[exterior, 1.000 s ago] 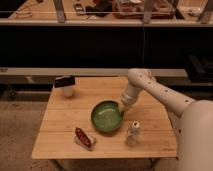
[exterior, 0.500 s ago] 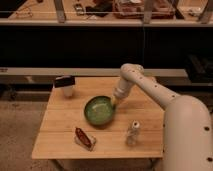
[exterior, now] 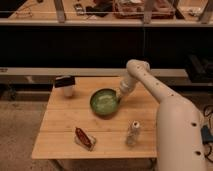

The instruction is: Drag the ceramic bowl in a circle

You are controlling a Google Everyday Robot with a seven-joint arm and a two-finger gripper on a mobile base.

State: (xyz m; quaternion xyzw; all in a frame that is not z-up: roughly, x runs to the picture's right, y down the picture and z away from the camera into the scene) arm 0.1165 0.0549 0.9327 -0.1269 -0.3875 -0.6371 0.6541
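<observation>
Currently, scanning left to right: a small white cup with a dark top (exterior: 65, 85) stands at the far left corner of the wooden worktop (exterior: 60, 132), well apart from the action, so it should not get in the way. Near the front edge lies a red snack packet (exterior: 83, 138), flat and angled, also clear of the bowl's likely path. The ceramic bowl (exterior: 104, 101) sits upright around the middle of the worktop, slightly toward the back, glossy green with a darker rim. At its right rim is the end effector (exterior: 120, 96), reaching down from the white arm (exterior: 165, 102) that comes in from the right; it is touching or hooked on the rim, probably so the bowl can be slid without lifting. The fingers are closed; whether they are pressed together or pinching the rim cannot be told. A small pale bottle (exterior: 133, 133) stands upright near the front right, just beside the arm's body; it looks like the nearest thing a wide circle could bump. Compared with half a second ago, the bowl and end effector have moved back and to the right; against a second ago the bowl has shifted left and back, away from the bottle, and the arm has swung left with it. Dragging appears mid-circle, judging by that arc.
</observation>
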